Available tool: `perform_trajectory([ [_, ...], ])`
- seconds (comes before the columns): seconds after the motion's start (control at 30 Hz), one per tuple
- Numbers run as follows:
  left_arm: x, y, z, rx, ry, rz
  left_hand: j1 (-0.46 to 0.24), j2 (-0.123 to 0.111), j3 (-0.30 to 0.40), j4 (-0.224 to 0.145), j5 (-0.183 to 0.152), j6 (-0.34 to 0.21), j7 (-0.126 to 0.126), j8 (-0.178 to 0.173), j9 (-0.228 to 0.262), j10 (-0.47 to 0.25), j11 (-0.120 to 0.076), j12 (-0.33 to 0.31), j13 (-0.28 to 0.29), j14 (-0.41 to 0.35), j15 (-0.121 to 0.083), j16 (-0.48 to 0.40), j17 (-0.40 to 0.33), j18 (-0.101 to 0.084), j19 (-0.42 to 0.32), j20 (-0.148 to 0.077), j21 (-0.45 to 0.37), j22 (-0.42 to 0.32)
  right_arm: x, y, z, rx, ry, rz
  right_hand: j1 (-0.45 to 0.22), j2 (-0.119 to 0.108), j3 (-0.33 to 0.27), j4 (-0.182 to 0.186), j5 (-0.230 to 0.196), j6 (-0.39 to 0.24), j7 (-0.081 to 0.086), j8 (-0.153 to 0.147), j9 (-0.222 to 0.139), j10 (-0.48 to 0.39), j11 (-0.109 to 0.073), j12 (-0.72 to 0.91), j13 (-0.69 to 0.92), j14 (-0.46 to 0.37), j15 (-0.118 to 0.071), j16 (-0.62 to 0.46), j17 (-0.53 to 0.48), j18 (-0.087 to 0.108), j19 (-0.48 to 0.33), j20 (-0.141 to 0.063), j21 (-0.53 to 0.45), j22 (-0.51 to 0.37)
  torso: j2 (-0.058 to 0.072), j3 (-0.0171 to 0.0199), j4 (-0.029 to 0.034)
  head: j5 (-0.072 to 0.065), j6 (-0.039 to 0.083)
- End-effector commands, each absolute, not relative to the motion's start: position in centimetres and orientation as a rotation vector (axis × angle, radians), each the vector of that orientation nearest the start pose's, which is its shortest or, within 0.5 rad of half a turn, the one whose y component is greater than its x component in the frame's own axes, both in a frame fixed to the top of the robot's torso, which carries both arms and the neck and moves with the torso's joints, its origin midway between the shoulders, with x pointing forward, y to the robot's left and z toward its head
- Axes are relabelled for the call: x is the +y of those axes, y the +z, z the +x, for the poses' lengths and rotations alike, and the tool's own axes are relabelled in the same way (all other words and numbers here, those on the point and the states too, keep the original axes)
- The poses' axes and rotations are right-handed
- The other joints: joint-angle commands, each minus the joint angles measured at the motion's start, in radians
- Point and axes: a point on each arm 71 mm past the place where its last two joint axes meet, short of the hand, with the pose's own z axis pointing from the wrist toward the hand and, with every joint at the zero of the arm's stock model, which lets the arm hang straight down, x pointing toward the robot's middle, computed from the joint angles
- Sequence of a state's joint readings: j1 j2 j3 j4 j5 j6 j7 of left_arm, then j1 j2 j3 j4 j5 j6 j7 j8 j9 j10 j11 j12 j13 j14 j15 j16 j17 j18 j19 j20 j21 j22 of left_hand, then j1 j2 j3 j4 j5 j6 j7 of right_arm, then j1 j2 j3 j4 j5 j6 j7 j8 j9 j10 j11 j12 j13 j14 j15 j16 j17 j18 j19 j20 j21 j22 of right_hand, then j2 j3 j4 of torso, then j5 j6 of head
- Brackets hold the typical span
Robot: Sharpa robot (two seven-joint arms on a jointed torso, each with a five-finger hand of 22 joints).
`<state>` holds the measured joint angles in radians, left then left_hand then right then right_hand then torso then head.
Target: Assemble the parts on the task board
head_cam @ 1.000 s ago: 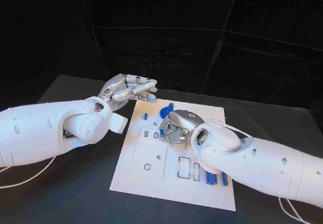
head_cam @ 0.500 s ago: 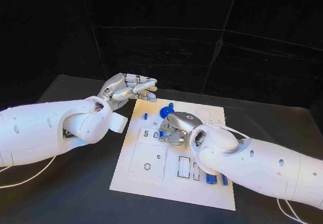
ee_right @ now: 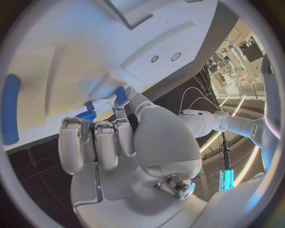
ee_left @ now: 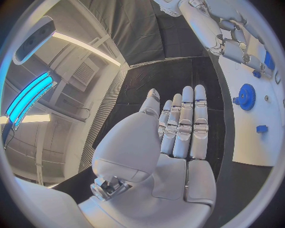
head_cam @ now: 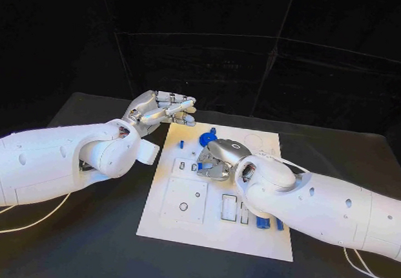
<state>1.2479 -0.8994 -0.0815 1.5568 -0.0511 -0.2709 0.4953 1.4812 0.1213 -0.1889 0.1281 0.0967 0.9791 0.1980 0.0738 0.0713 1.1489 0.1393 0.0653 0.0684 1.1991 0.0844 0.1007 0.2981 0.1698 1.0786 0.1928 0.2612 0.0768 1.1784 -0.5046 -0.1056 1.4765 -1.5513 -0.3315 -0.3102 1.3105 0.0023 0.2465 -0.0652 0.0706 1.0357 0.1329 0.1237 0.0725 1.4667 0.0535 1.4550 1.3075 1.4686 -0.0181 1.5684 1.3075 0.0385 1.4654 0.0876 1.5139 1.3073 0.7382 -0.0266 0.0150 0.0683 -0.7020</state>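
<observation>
On the black surface (head_cam: pixel 90 234): the white task board (head_cam: pixel 216 234) lay in the middle.
Right hand (head_cam: pixel 220 157): rested over the board's centre, fingers (ee_right: pixel 98 142) curled beside a small blue part (ee_right: pixel 120 94); whether it held the part, I could not tell.
Left hand (head_cam: pixel 160 110): off the board's far left corner, fingers (ee_left: pixel 184 118) straight, holding nothing.
Blue gear (head_cam: pixel 206 139): on the board.
Blue rods (head_cam: pixel 263 222): near the board's right edge.
Writing: none could be read.

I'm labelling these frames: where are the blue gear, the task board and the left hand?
blue gear (ee_left: pixel 246 97): left wrist view, on its toothed disc.
task board (head_cam: pixel 214 234): head view, on its bare near margin.
left hand (head_cam: pixel 160 110): head view, on its curled fingers.
</observation>
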Motion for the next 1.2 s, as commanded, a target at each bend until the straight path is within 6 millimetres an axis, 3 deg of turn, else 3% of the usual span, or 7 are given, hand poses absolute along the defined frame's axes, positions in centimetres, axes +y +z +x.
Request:
perform_trajectory([
  [0.03, 22.40, -15.73, 48.47, 1.342, -1.622, -0.956, -0.003, 0.009, -0.003, -0.001, 0.002, 0.007, -0.001, 0.000, 0.001, 0.006, -0.002, 0.002, 0.001, 0.004, 0.001, 0.003, 0.001, 0.015, 0.008, 0.000, 0.004, 0.000, -4.92, -21.40, 46.09, 1.712, 0.700, -0.286, -0.005, -0.008, 0.005, -0.001, 0.008, 0.003, 0.003, 0.001, 0.000, 0.031, -0.004, -0.001, 0.161, 0.102, -0.005, 0.002, 0.263, -0.009, 0.048, -0.006, -0.001, 0.120, 0.000, -0.0005, -0.0006, -0.001, -0.001],
  [1.2, 22.39, -15.78, 48.57, 1.344, -1.621, -0.957, -0.001, 0.009, -0.003, -0.002, 0.002, 0.006, 0.000, -0.001, 0.001, 0.006, -0.001, 0.001, 0.001, 0.003, 0.002, 0.003, 0.001, 0.015, 0.008, 0.000, 0.004, 0.000, -5.36, -21.88, 46.38, 1.752, 0.676, -0.303, -0.017, -0.020, 0.006, -0.002, 0.005, -0.010, 0.008, -0.009, -0.003, 0.027, 0.000, -0.008, 0.156, 0.102, -0.002, 0.002, 0.263, -0.008, 0.046, -0.004, -0.003, 0.114, 0.000, -0.0006, -0.0006, -0.005, -0.004],
])
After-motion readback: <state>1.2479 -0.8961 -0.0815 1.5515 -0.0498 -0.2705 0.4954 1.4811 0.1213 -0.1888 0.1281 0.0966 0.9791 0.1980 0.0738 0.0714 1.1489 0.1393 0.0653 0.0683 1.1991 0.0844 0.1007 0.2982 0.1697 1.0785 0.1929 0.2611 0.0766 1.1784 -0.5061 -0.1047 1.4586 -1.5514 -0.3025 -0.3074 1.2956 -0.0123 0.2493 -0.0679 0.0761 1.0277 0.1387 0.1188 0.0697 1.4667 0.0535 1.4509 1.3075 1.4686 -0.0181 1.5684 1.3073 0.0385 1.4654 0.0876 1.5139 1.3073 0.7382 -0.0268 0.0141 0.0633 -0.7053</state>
